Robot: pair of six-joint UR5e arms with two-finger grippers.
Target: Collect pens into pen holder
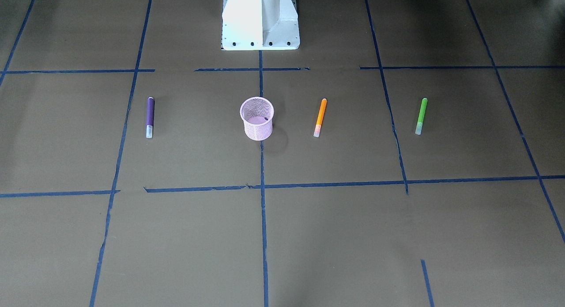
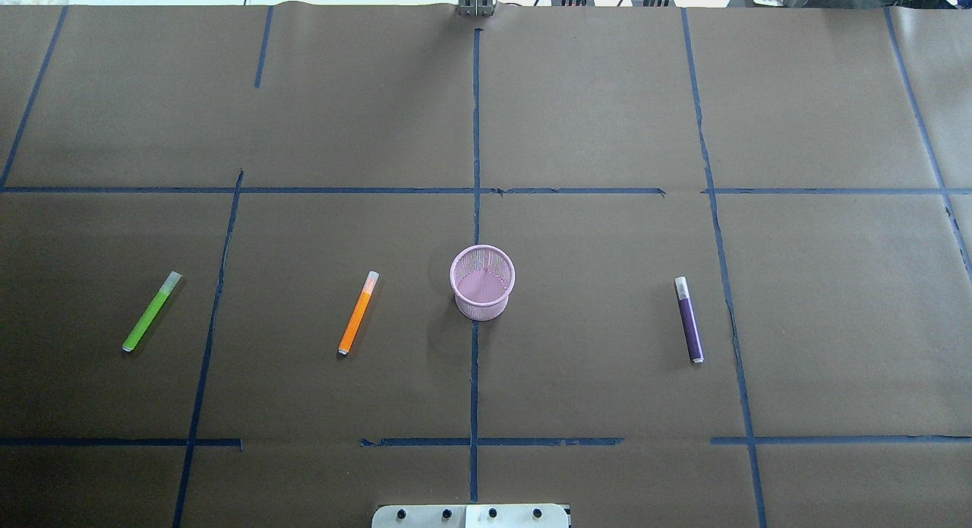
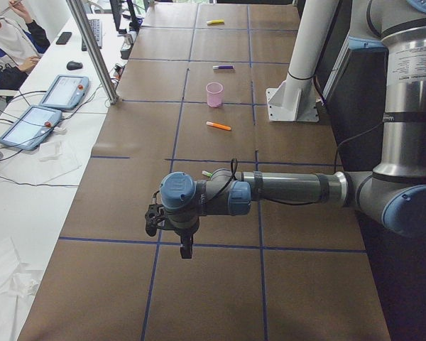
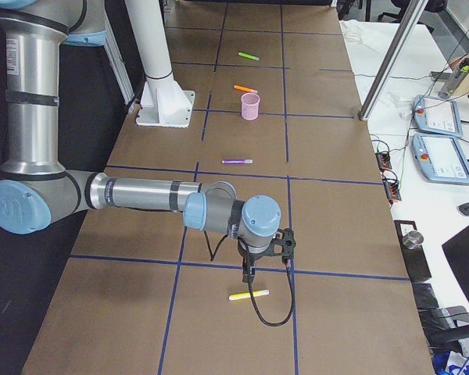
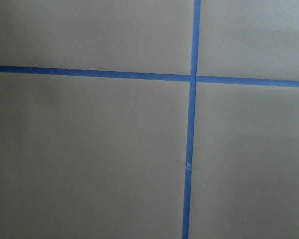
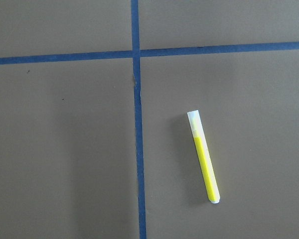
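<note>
The pink mesh pen holder (image 1: 258,130) (image 2: 482,308) stands upright mid-table with nothing in it. On the brown paper around it lie a purple pen (image 1: 150,117) (image 2: 689,319), an orange pen (image 1: 320,117) (image 2: 358,313) and a green pen (image 1: 421,116) (image 2: 152,311). A yellow pen (image 6: 203,157) (image 4: 248,295) lies at the table's far right end, just beneath my right gripper (image 4: 248,275). My left gripper (image 3: 187,247) hangs over bare paper at the left end. Both grippers show only in the side views, so I cannot tell whether they are open or shut.
The white robot base (image 1: 260,20) stands behind the holder. Blue tape lines grid the paper. A side bench holds tablets (image 3: 35,121) and cables, with a metal post (image 3: 92,50) at the table's edge. A seated person (image 3: 7,42) is beyond it.
</note>
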